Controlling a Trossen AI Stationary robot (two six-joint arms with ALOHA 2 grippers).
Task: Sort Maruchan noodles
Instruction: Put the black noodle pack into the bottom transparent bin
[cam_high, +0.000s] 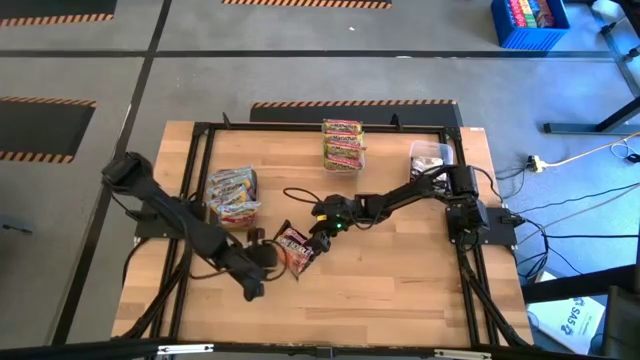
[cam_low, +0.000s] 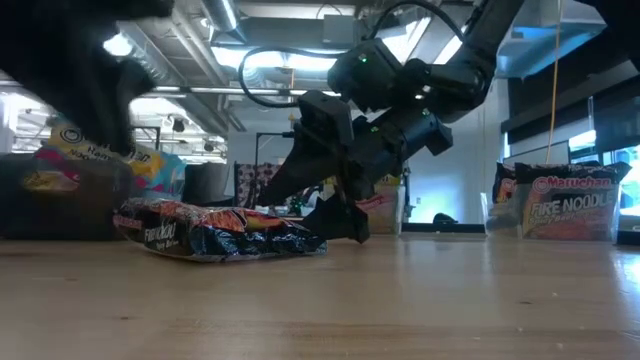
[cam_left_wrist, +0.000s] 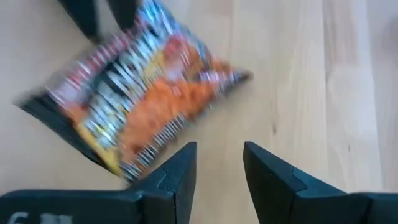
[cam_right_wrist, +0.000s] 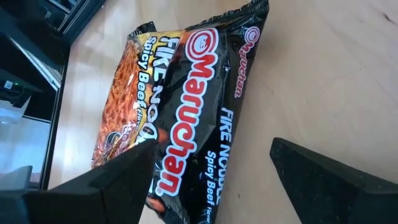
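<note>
One dark Maruchan noodles packet lies flat on the wooden table (cam_high: 400, 280) near its middle; the high view shows it too (cam_high: 295, 248). My right gripper (cam_right_wrist: 211, 149) is open, coming down at a slant from the table's right, its fingers standing on either side of the packet's near end. My left gripper (cam_left_wrist: 219, 155) hovers open just left of the packet (cam_left_wrist: 137, 93), with nothing between its fingers. A stack of yellow-green packets (cam_high: 232, 195) lies at the left and another stack (cam_high: 343, 143) at the far edge. My right gripper has its fingers on either side of the dark packet's end (cam_right_wrist: 180, 186), slanting down from the table's right. One finger (cam_right_wrist: 99, 186) overlaps the packet in the right wrist view. I cannot tell whether either finger touches it. The packet lies flat on the table.
A clear tub (cam_high: 430, 155) holding dark packets (cam_low: 570, 205) stands at the far right. A black metal frame (cam_high: 200, 140) borders the tabletop. Bare wood lies toward the near edge (cam_high: 380, 300).
</note>
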